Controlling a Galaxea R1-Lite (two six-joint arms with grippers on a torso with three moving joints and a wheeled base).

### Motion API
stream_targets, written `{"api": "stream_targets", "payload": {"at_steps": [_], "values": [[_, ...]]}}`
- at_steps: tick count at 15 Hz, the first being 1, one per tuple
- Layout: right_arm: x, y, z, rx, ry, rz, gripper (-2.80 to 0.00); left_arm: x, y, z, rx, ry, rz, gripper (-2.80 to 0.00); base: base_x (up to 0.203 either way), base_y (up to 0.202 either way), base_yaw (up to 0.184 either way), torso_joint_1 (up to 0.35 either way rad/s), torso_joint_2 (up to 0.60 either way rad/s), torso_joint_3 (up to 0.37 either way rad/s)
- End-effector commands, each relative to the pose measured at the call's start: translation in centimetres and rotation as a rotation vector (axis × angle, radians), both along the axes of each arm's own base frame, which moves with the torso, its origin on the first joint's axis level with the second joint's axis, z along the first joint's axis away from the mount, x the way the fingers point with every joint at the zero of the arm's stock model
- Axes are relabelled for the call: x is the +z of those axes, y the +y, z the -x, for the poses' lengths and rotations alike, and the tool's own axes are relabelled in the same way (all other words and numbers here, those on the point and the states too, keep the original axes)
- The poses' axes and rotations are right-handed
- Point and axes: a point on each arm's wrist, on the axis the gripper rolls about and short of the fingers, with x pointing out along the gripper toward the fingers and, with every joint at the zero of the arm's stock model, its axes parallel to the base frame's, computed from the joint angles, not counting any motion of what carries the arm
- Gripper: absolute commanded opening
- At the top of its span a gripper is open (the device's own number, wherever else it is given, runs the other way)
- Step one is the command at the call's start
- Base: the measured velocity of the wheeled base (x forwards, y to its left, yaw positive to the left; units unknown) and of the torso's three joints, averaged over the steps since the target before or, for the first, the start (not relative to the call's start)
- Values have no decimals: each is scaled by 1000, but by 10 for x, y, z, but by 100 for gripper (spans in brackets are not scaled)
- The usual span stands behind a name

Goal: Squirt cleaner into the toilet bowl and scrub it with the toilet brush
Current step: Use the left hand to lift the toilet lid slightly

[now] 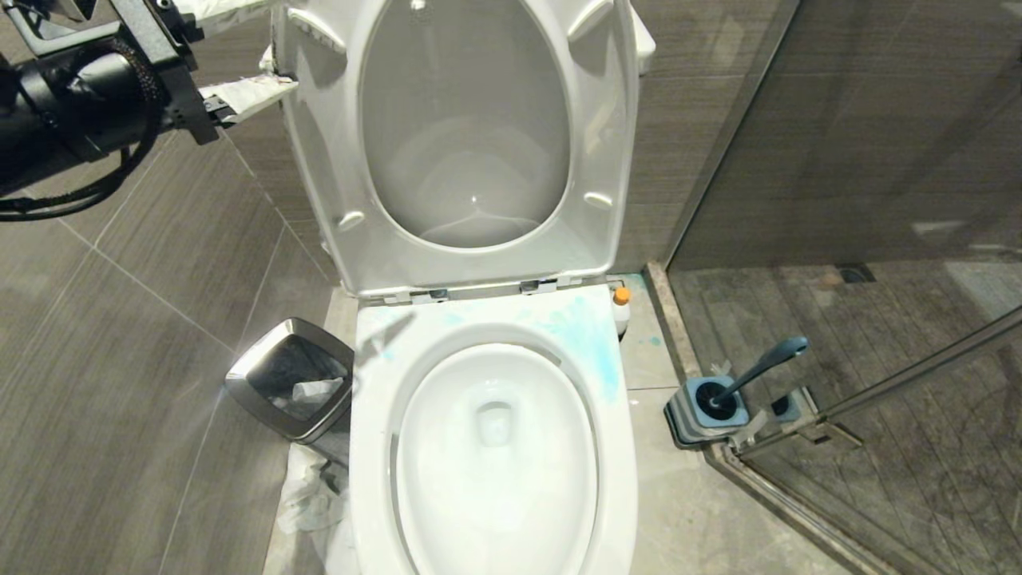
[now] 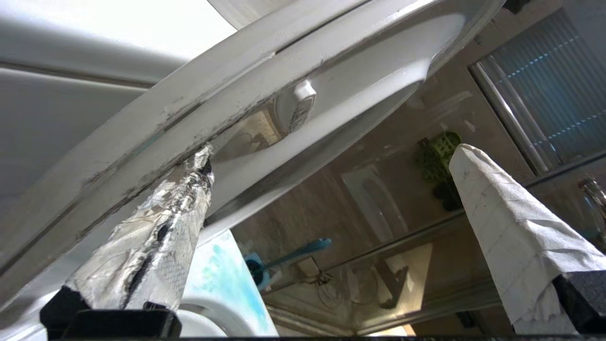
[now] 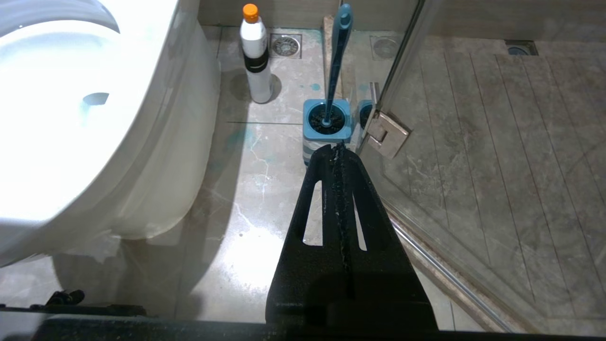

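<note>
With the seat and lid up and the toilet bowl exposed, the left pincer, fingers spread apart and empty beside the raised seat, should cross low to the cleaner standing on the floor at the toilet's right rear corner and clamp its body below the orange cap, while the right pincer hangs closed near the toilet brush.

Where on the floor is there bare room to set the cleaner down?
Free: the tile in front of the cleaner, between the toilet and the brush holder. Crowded: the other side, with the bin and crumpled paper.
</note>
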Motion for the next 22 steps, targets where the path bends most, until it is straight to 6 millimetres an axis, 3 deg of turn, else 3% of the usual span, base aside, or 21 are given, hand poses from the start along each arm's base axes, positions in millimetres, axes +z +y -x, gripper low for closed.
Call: {"api": "stream_targets", "payload": {"at_steps": [1, 8, 14, 19, 22], "values": [[0, 0, 0, 0, 0, 1, -280, -2, 0, -14, 24, 4, 11, 0, 0, 0, 0, 0, 0, 0], [0, 0, 0, 0, 0, 1, -280, -3, -3, -17, 51, -5, 14, 0, 0, 0, 0, 0, 0, 0], [0, 0, 0, 0, 0, -1, -280, -5, -21, -21, 79, -4, 51, 0, 0, 0, 0, 0, 0, 0], [0, 0, 0, 0, 0, 1, -280, 10, -14, 1, 91, -26, 70, 0, 0, 0, 0, 0, 0, 0], [0, 0, 0, 0, 0, 1, -280, 13, -2, 26, 121, 145, 76, 0, 0, 0, 0, 0, 0, 0]]}}
